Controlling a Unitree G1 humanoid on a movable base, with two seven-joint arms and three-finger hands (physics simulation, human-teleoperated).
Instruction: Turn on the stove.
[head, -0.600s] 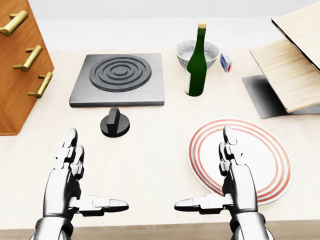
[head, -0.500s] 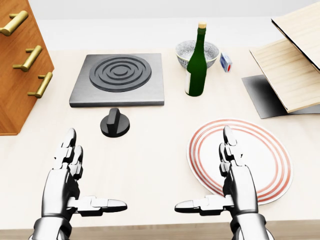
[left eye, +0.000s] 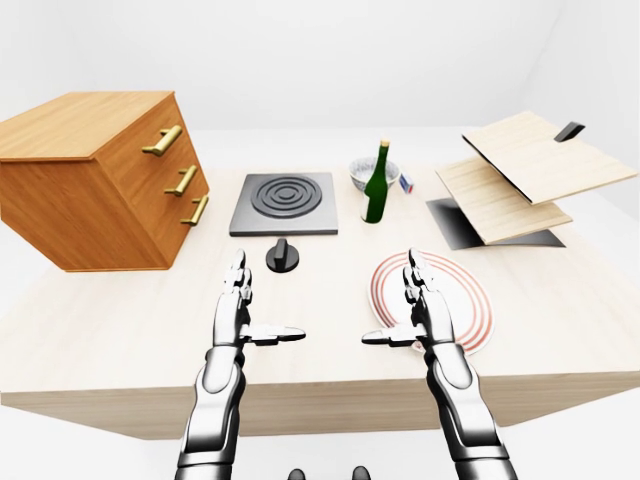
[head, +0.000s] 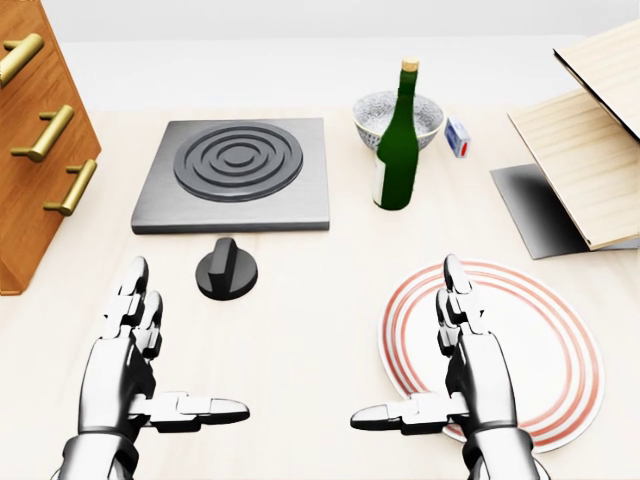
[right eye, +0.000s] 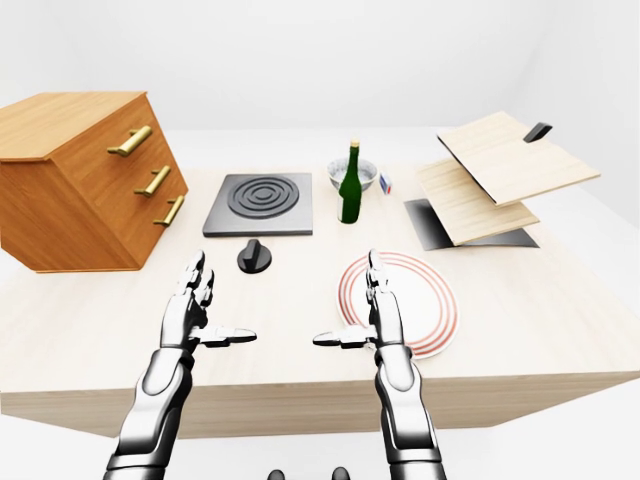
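Both hands (head: 130, 365) hover spread over pale wooden table (head: 300, 330) in white room.

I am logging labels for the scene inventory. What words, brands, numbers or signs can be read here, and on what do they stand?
No text is readable in any view.
green bottle: pale label patch, no legible print.
small box: blue, white and red markings, too small to read.
knob and stove: no dial marks or numbers visible.
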